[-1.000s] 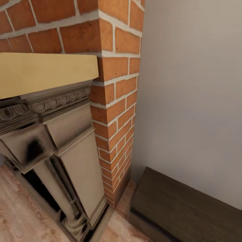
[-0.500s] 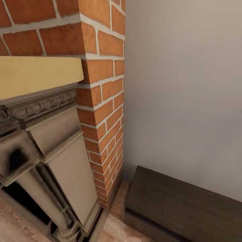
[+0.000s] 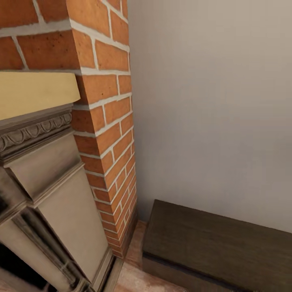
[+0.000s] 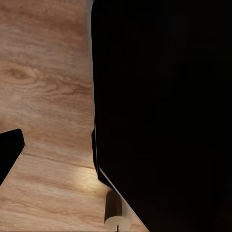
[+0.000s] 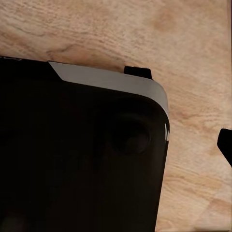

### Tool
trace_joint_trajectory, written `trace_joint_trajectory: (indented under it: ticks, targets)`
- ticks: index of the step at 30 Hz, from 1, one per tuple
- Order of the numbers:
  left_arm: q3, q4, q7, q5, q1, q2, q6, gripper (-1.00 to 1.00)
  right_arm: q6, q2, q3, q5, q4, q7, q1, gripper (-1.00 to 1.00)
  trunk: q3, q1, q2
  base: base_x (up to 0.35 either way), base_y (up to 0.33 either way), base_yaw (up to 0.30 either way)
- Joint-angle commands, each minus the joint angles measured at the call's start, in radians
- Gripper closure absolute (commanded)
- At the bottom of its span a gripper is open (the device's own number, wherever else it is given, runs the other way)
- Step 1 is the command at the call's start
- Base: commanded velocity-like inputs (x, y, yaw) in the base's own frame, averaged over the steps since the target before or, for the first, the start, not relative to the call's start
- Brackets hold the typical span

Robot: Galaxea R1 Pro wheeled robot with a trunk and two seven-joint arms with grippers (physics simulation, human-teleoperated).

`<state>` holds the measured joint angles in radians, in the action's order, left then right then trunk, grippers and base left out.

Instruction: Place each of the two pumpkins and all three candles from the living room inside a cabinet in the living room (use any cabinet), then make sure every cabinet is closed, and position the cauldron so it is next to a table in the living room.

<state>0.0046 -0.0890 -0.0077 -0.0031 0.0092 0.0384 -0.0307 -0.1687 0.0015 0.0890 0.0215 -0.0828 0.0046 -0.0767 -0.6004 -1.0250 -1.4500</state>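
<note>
Gripper state cannot be told for either arm: both wrist views blocked by black robot body (image 4: 164, 106) over wood-plank floor (image 4: 48, 96). Dark finger tip (image 4: 9, 152) at left wrist view edge. Head view: dark-brown cabinet (image 3: 215, 243) low against grey wall (image 3: 211, 101), just beside brick chimney (image 3: 109, 121); carved fireplace surround (image 3: 52, 194) left.

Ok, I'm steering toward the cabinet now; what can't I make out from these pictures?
- Cabinet, head view: its right end and drawer fronts run off the picture's edge, so open or closed cannot be judged.
- Fireplace surround, head view: cut off by the left and lower edges.
- Left wrist view: a black body covers most of the wooden floor.
- Right wrist view: a black body hides much of the floor; neither pincer's state can be judged.
</note>
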Motion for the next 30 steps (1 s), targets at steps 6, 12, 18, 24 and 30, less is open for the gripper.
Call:
trace_joint_trajectory:
  ticks: [6,12,18,24,30]
  targets:
    - [0.0,0.0,0.0,0.0,0.0,0.0,0.0,-1.0,0.0,0.0,0.0,0.0,0.0,0.0,0.0,-1.0,0.005,0.0,0.0,0.0,0.0,-0.26]
    - [0.0,0.0,0.0,0.0,0.0,0.0,0.0,-1.0,0.0,-0.001,0.0,0.0,0.0,0.0,0.0,-1.0,0.011,0.0,0.0,0.0,0.0,-0.26]
    - [0.0,0.0,0.0,0.0,0.0,0.0,0.0,-1.0,0.0,-0.001,0.0,0.0,0.0,0.0,0.0,-1.0,0.017,0.0,0.0,0.0,0.0,-0.26]
    - [0.0,0.0,0.0,0.0,0.0,0.0,0.0,-1.0,-0.001,-0.002,0.0,-0.001,0.0,0.0,0.0,-1.0,0.022,0.0,0.0,0.0,0.0,-0.259]
    - [-0.003,0.0,0.0,-0.002,0.0,-0.001,0.0,-1.0,-0.001,-0.002,0.0,-0.002,0.0,0.0,0.0,-1.0,0.028,0.0,0.0,0.0,0.0,-0.259]
